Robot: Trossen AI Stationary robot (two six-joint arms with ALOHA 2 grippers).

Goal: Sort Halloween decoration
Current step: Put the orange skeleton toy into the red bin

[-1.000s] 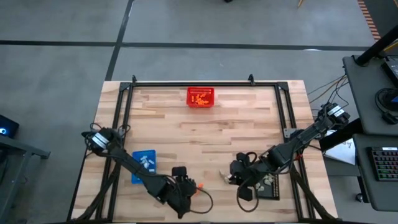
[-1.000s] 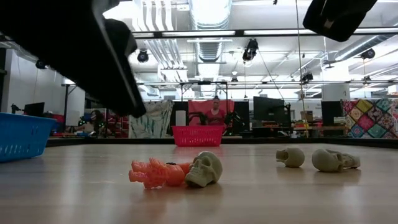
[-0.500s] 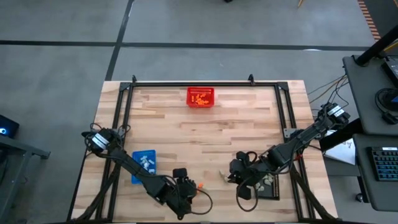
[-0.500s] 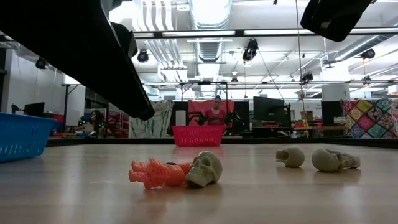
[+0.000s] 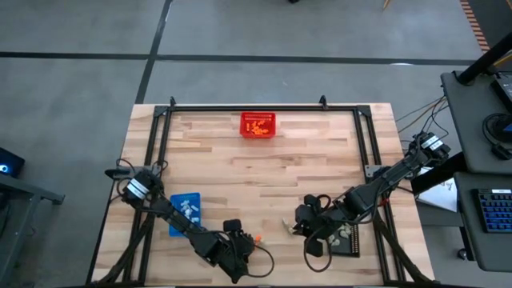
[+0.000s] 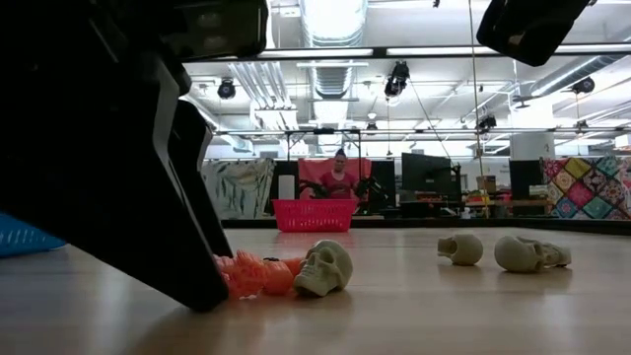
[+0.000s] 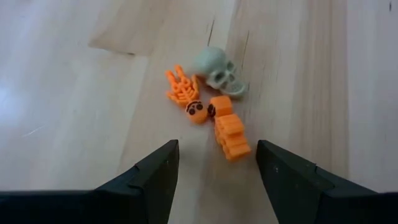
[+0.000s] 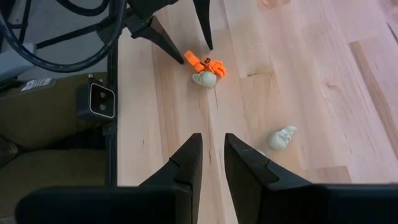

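Note:
Two bright orange skeleton trinkets [image 7: 227,127] and a pale grey skull [image 7: 219,70] lie together on the wood near the table's near edge, also in the high view as orange trinkets [image 5: 254,238]. My left gripper [image 7: 216,163] is open, low over the table, its fingers standing on either side just short of the orange pieces. Two more pale skulls [image 6: 461,248] [image 6: 527,254] lie to the right. My right gripper [image 8: 212,140] hovers higher, open by a narrow gap, empty, with one skull [image 8: 281,138] ahead of it.
A red mesh basket [image 5: 258,126] holding orange pieces stands at the far edge. A blue tray [image 5: 186,212] with white pieces lies beside the left arm, and a black tray [image 5: 346,238] with pale pieces lies under the right arm. A person shows in the room beyond.
My left gripper has come down toward the table beside the orange trinkets; in the low view its finger now reaches down to the tabletop and hides part of the orange piece. The trinkets have stayed where they were.

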